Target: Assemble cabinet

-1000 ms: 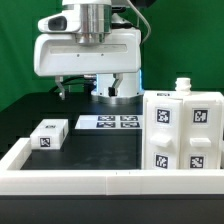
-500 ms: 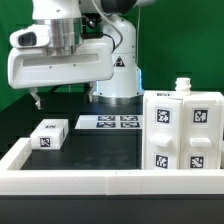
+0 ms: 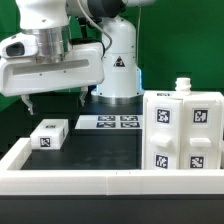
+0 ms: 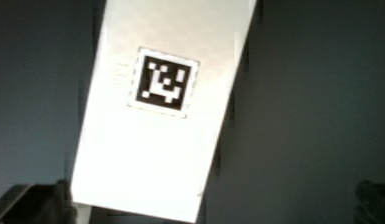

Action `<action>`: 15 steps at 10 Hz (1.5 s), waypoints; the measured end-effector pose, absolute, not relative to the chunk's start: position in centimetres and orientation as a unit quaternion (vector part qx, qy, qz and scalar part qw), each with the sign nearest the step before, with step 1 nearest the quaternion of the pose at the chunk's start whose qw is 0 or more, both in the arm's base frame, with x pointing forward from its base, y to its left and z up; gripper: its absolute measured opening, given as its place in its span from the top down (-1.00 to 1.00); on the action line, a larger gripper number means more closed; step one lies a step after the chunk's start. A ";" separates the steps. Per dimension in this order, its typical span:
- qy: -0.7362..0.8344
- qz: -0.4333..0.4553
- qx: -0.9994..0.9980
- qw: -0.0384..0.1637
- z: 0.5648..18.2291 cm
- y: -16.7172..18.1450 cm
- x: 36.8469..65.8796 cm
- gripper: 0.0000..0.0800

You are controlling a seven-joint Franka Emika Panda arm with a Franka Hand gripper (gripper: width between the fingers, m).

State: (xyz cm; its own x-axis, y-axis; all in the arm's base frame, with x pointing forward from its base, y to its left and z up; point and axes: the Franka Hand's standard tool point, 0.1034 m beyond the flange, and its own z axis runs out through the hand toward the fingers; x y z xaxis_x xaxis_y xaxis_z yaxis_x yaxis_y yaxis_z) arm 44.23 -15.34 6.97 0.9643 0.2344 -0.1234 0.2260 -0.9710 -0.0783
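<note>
Tool [image 3: 55,100] hangs at upper left of the exterior view, jaws spread wide, nothing between them. Just below it, left of centre: small tagged block [image 3: 48,133] lying flat on the black desk [image 3: 105,152], apart from the fingertips [image 3: 28,101]. Wrist view agrees: block [image 4: 162,105] runs down the frame, a dark fingertip at either side of one end, no contact. Centre, further back: marker board [image 3: 108,122]. Right: cabinet body [image 3: 182,130], upright, tags facing the camera, well apart from the block. Judgement: assembly barely begun; block neither grasped nor joined to the body. Left to do: grasp, carry, fit.
</note>
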 end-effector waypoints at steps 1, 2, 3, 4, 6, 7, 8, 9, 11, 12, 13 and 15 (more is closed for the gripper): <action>-0.116 0.066 -0.990 0.032 6.9 -15.3 44.2 -0.99; -0.118 0.063 -0.991 0.029 6.7 -15.5 44.3 -0.99; -0.124 0.052 -0.991 0.019 6.1 -16.0 44.5 -0.99; -0.125 0.050 -0.991 0.013 5.3 -16.6 44.2 -0.99; -0.122 0.049 -0.991 0.006 4.4 -17.3 44.1 -0.99; -0.123 0.051 -0.991 0.006 4.0 -17.5 44.1 -0.99; -0.123 0.053 -0.991 0.006 3.8 -17.5 44.0 -0.99; -0.124 0.051 -0.991 0.004 3.5 -17.5 44.0 -0.99; -0.124 0.053 -0.991 0.001 2.7 -17.6 43.6 -0.99; -0.124 0.058 -0.991 0.001 2.1 -17.7 43.2 -0.99; -0.123 0.062 -0.990 0.003 1.7 -17.9 42.9 -0.99; -0.124 0.063 -0.990 0.003 1.6 -17.8 42.8 -0.99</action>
State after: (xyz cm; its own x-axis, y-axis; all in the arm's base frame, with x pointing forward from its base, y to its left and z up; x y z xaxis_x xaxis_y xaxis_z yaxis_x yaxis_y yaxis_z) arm 42.84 -17.82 1.64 0.9614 0.2455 -0.1239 0.2447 -0.9693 -0.0219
